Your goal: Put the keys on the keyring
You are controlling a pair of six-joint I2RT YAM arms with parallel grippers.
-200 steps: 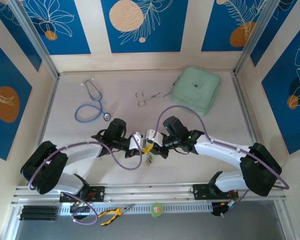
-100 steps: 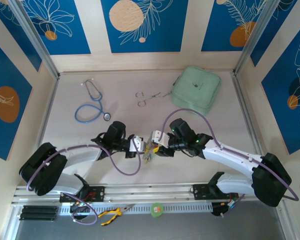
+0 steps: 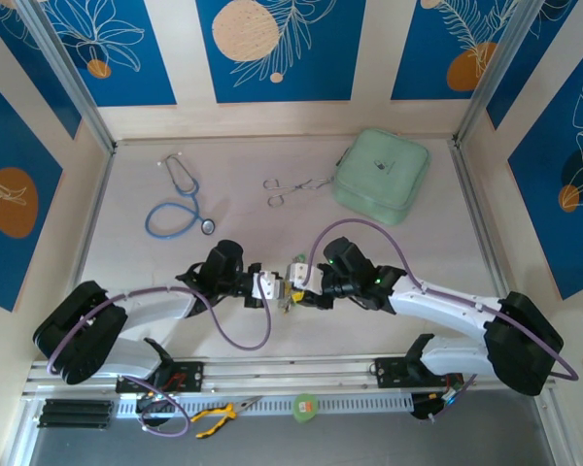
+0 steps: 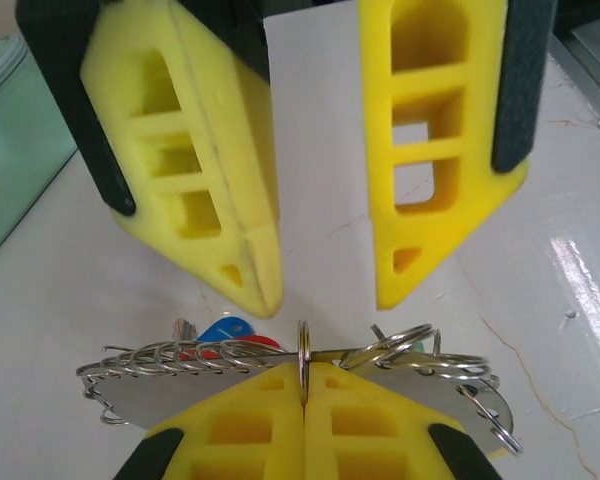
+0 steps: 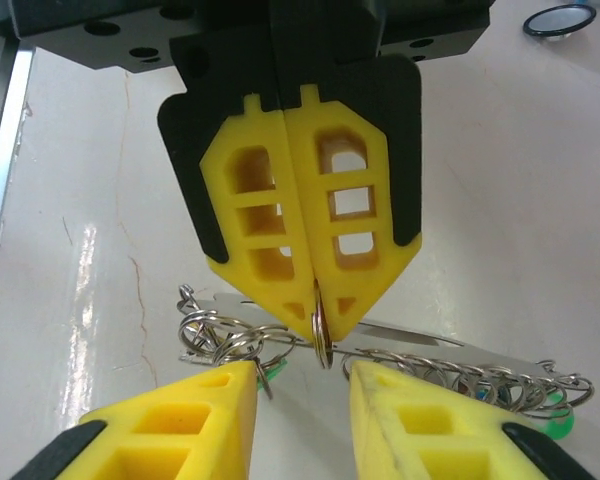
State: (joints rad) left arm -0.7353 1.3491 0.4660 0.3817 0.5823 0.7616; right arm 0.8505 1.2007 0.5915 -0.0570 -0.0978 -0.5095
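Keys (image 4: 227, 327) hang bunched in the air just under both grippers' tips. Little but plastic heads shows: blue and red just beyond the left gripper (image 4: 302, 378), and a green one (image 5: 557, 427) off to one side of the right gripper (image 5: 302, 372). One container noted, a mint-green zip pouch (image 3: 381, 175), flat on the table well beyond the right gripper. It is shut and its contents cannot be seen. The keyring (image 4: 130, 408) reads as a flat, pale grey metal strip lying low across the bunch, with small steel split rings (image 4: 170, 354) crowded along it like a loose coil. Its full outline is hidden by the fingers. Left gripper: yellow fingers pressed together, pinching one steel ring (image 5: 320, 335) that stands on edge between the pads. Right gripper: fingers parted with a clear gap, nothing in them, tips just above the bunch and facing the left gripper nose to nose. The pinched ring stands in line with that gap. A blue-tubed stethoscope (image 3: 180, 204) lies well beyond the left gripper.
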